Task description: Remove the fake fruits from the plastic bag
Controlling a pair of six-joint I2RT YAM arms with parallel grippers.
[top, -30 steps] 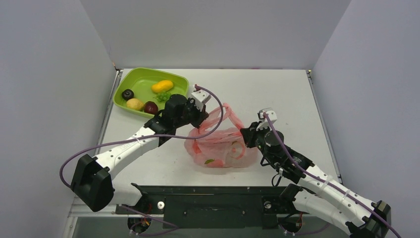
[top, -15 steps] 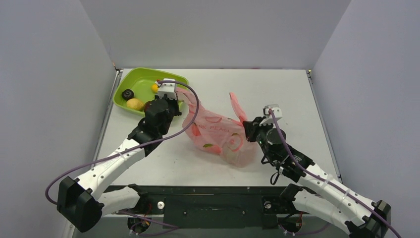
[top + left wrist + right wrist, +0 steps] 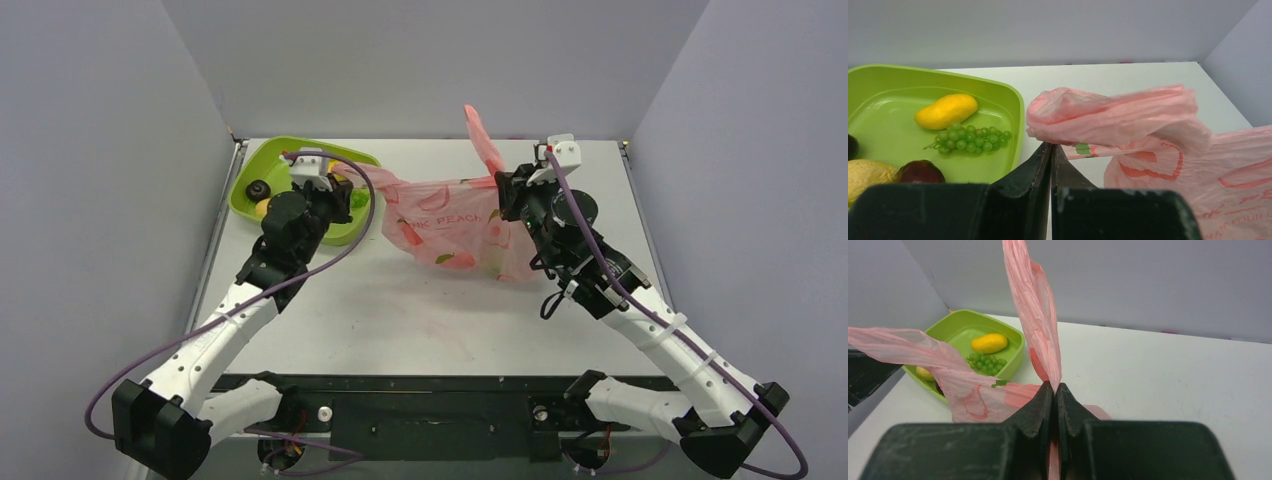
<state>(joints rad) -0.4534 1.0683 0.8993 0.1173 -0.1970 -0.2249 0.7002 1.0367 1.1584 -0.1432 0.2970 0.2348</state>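
The pink plastic bag [image 3: 450,215] hangs stretched between both grippers above the back of the table. My left gripper [image 3: 348,188] is shut on its left handle [image 3: 1108,117] beside the green tray. My right gripper [image 3: 505,190] is shut on the right handle [image 3: 1035,310], which sticks up above the fingers. The bag's lower part [image 3: 488,262] sags toward the table, and I cannot tell what lies inside. In the tray sit fake fruits: a dark plum [image 3: 258,189], a yellow lemon [image 3: 865,172] and a dark red apple [image 3: 920,171].
The lime-green tray [image 3: 262,150] stands at the back left and also holds a yellow-orange mango [image 3: 946,110] and green grapes [image 3: 968,137]. Grey walls close in the table on three sides. The left arm's purple cable [image 3: 372,205] loops beside the bag.
Both grippers rose and moved toward the back with the bag. The left one swung left toward the tray, pulling the bag taut; the bag left the table.
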